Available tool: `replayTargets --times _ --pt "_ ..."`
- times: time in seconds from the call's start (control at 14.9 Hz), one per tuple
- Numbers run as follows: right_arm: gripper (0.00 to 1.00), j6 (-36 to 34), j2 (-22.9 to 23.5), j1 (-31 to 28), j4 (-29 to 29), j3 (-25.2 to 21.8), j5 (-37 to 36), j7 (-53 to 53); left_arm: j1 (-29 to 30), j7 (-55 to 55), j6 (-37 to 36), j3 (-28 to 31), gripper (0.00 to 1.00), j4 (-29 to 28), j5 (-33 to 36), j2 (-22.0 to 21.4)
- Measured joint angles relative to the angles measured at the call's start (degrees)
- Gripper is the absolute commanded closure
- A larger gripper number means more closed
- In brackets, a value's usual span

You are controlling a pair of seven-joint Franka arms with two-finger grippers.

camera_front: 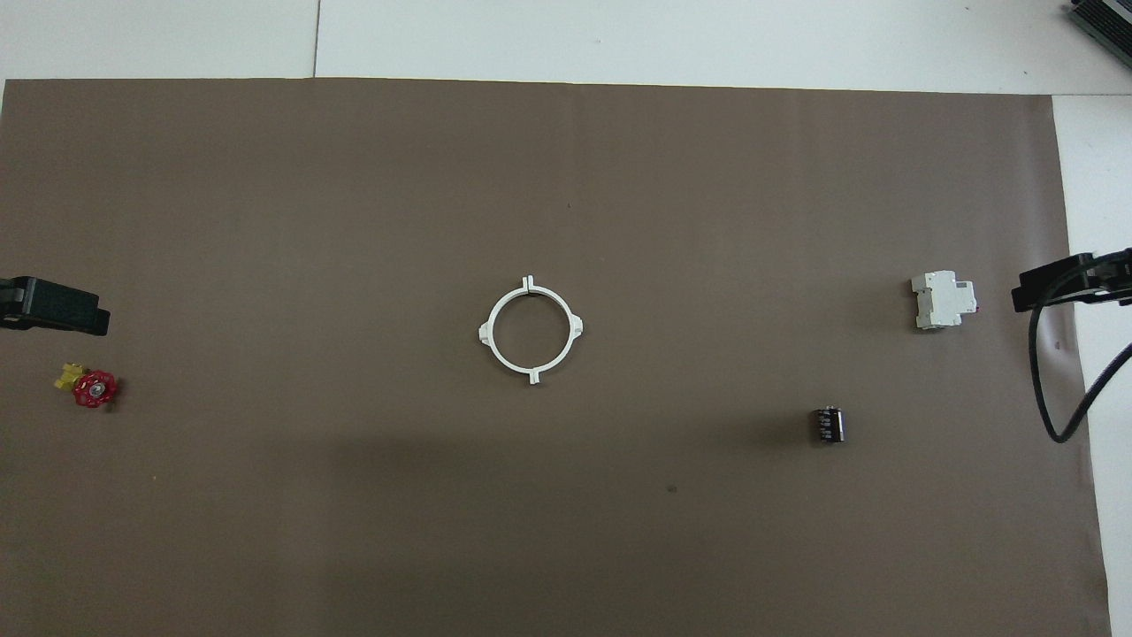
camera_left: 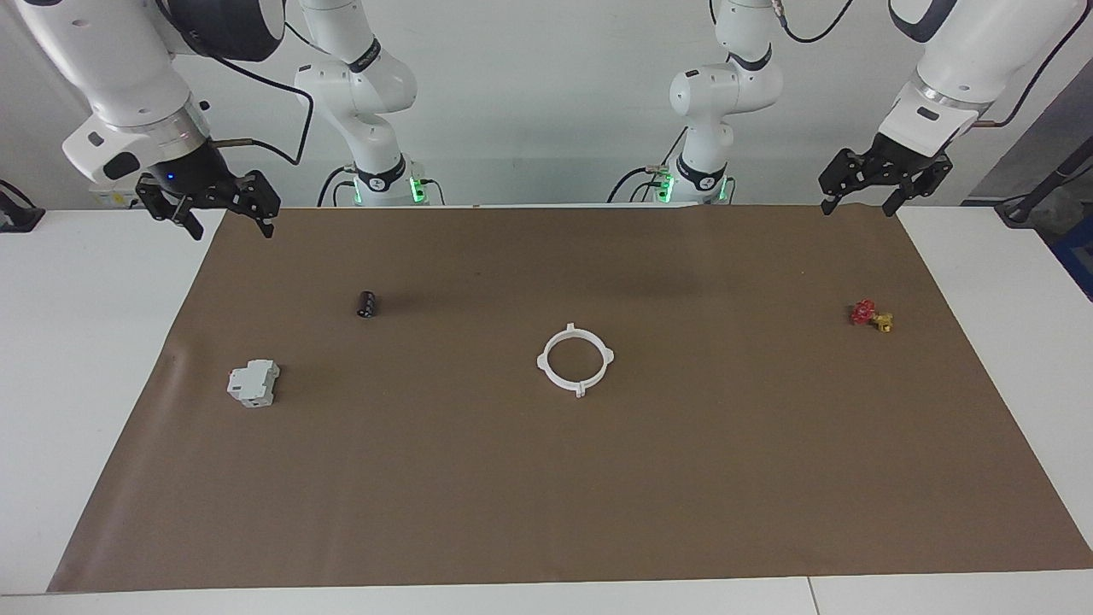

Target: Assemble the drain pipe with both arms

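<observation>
Evidently assembly is complete: the drain pipe (camera_left: pixel 575 360) lies as one closed ring at mid-table, held by neither arm. Left end effector (camera_left: pixel 857 202) and right end effector (camera_left: pixel 232 224), both spread and empty, hang over the table's robot-side corners; nothing remains

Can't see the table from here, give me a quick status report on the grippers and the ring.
Left gripper open, empty, raised over the mat's edge. Right gripper open, empty, raised at its end. White ring flat mid-mat, looks joined. Nothing near it.
</observation>
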Motion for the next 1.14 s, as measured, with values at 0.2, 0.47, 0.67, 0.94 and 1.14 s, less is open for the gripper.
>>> replayTargets --times 0.2,0.47,0.67,0.94,1.14 --pt "0.0 0.0 0.0 0.0 0.0 0.0 0.0 0.0 0.0 0.0 -0.1 0.0 0.0 0.0 0.0 0.4" --pt "0.0 0.0 0.0 0.0 0.0 0.0 0.0 0.0 0.0 0.0 -0.9 0.0 0.0 -0.4 0.0 0.5" --pt "0.0 0.0 0.0 0.0 0.0 0.0 0.0 0.0 0.0 0.0 -0.9 0.0 0.0 -0.4 0.0 0.5" --pt "0.0 0.0 0.0 0.0 0.0 0.0 0.4 0.0 0.0 0.0 -0.9 -0.1 0.0 -0.4 0.0 0.5" --pt "0.0 0.0 0.0 0.0 0.0 0.0 0.8 0.0 0.0 0.0 -0.9 -0.1 0.0 -0.4 0.0 0.5"
